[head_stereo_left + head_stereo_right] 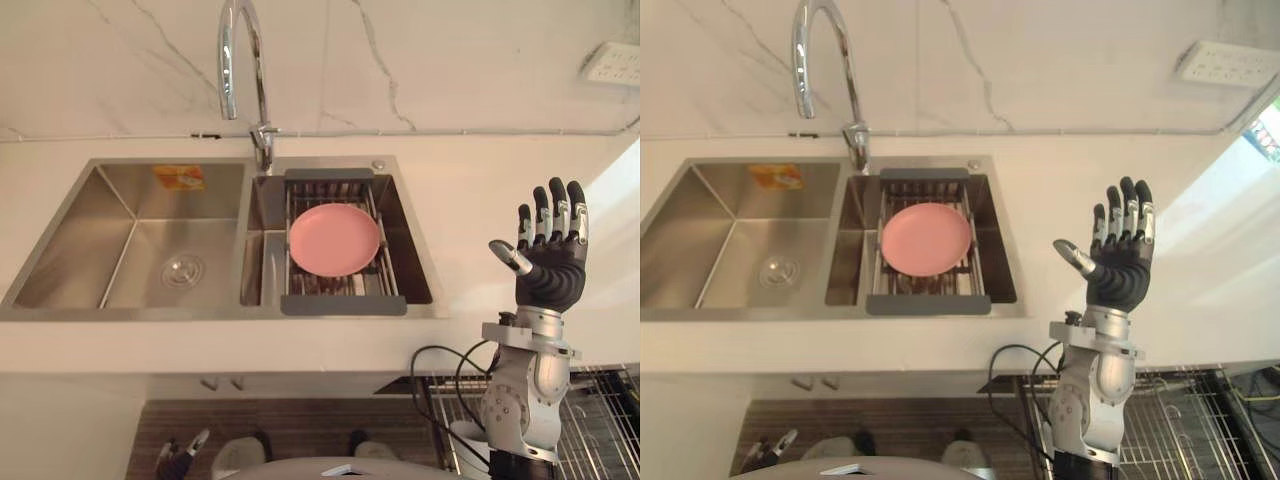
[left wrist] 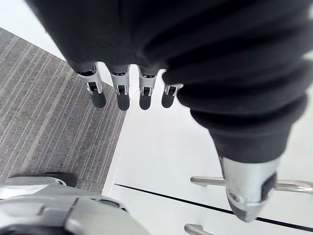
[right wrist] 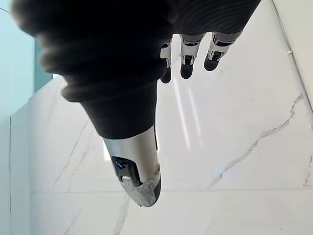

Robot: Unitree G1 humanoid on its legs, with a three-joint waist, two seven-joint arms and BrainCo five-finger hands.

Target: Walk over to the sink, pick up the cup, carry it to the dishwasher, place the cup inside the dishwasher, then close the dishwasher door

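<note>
**Right hand** (image 1: 550,268): raised upright over the white stone counter (image 1: 480,190), right of the stainless-steel double sink (image 1: 230,312). Fingers straight, thumb spread apart, holding nothing.

**Left hand** (image 2: 121,90): hangs low, below the sink's front edge. Fingers straight and empty, before a white cupboard front with metal bar handles (image 2: 205,181).

**White round-rimmed vessel** (image 1: 463,438): in the silver wire dishwasher rack (image 1: 600,420), below and right of the sink (half hidden by the right forearm, so I cannot tell if it is the cup).

**Round pink plate** (image 1: 334,240): lies flat on a grey-framed wire drainer (image 1: 343,304) across the sink's right basin.

**Curved chrome tap** (image 1: 236,60): behind the sink, at its divider.

**White marble-veined wall** (image 1: 450,60): behind the sink, with a white socket strip (image 1: 612,65) to the far right.
</note>
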